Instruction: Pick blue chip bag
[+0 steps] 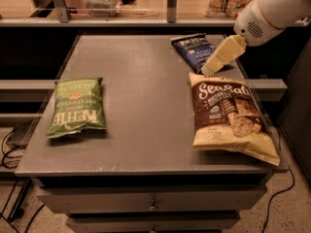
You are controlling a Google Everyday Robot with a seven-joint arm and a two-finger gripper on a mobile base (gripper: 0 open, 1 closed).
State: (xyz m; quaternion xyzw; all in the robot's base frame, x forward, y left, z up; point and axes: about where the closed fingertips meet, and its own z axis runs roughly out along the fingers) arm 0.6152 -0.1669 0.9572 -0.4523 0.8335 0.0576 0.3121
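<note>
Blue chip bag (192,50) beside pincer (209,70), behind "Sea Salt" bag (226,115).

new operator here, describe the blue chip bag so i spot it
On the grey table, far right corner, behind the Sea Salt bag, lies the blue chip bag, the pincer at its near edge. It is the smallest bag, the only navy one.

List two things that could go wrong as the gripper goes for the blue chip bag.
1. The gripper hangs where the blue chip bag nears the Sea Salt bag, so it may catch the wrong bag.
2. The blue chip bag lies flat near the table edge; a glancing push could slide it off.
</note>
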